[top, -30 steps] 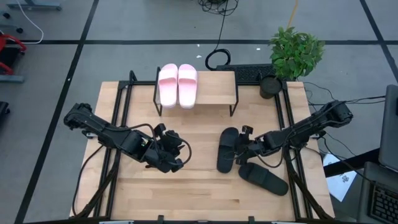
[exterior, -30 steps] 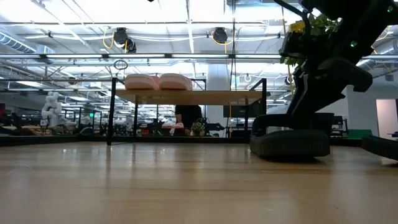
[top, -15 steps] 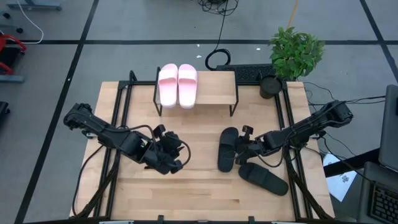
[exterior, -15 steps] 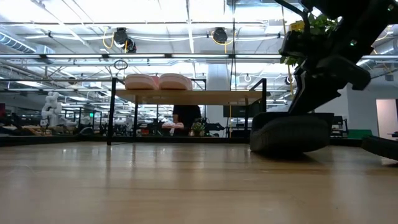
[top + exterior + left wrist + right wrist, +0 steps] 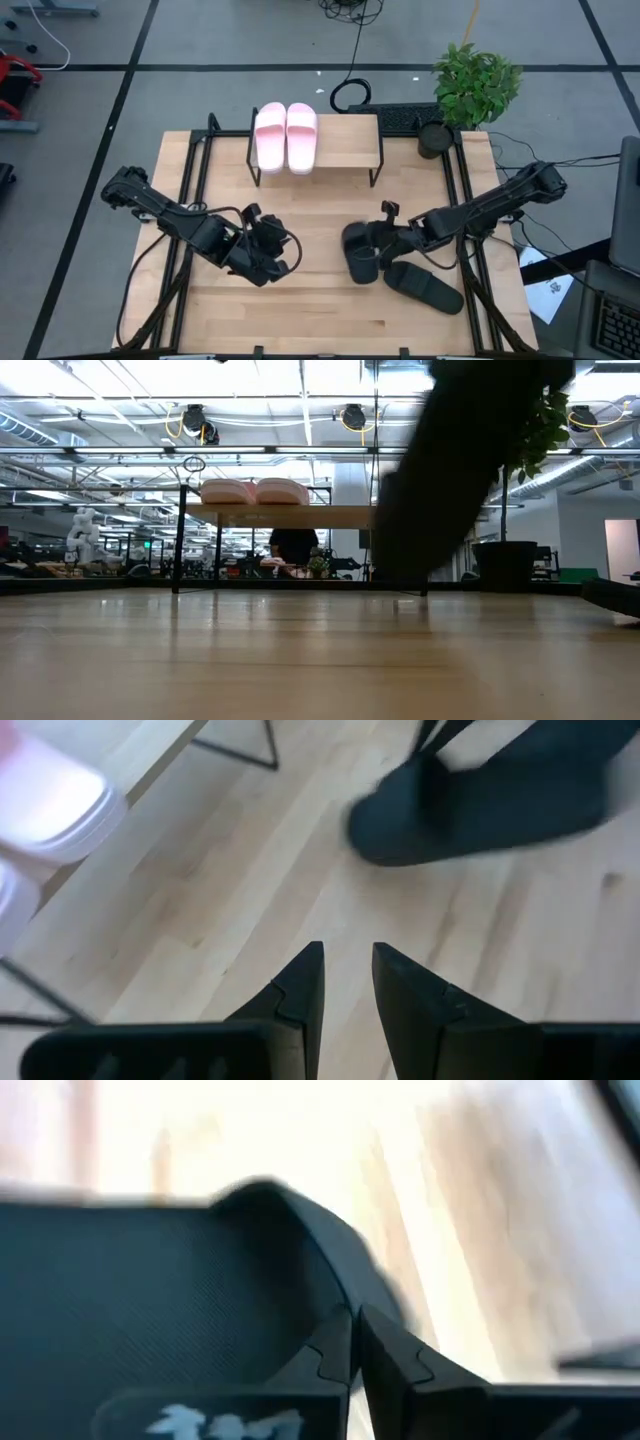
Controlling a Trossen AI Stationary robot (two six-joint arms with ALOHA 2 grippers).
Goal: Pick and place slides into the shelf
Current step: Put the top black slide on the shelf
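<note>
**A:** Sandals first, then: where are the four?

**B:** The pink pair (image 5: 286, 137) sits side by side on the left half of the shelf (image 5: 350, 142), long axes running front to back across the board. From the low camera they show as two pale humps (image 5: 253, 491) on top of the board. The right half of the shelf is bare wood.

**A:** And the black ones?

**B:** One black sandal (image 5: 361, 252) is held off the table by the right gripper (image 5: 378, 247), right of the table's middle and in front of the shelf. Its long axis runs roughly front to back; from above I cannot tell which end is the toe. The low camera shows it as a large dark blur (image 5: 450, 470) lifted clear of the tabletop.

**A:** How do the fingers sit on it?

**B:** In the right wrist camera the two fingers (image 5: 385, 1355) are pressed nearly together over the sandal's edge (image 5: 150, 1290), clamped on it.

**A:** The other black one?

**B:** That second black sandal (image 5: 425, 285) lies flat on the table (image 5: 320, 310), just beside and nearer the front edge than the lifted one, its long axis slanting toward the front right corner.

**A:** Left arm?

**B:** The left gripper (image 5: 270, 262) hangs over the table left of centre, holding nothing. Its wrist camera shows the fingers (image 5: 300, 990) a narrow gap apart above bare wood, with the lifted sandal (image 5: 490, 805) farther off.
</note>
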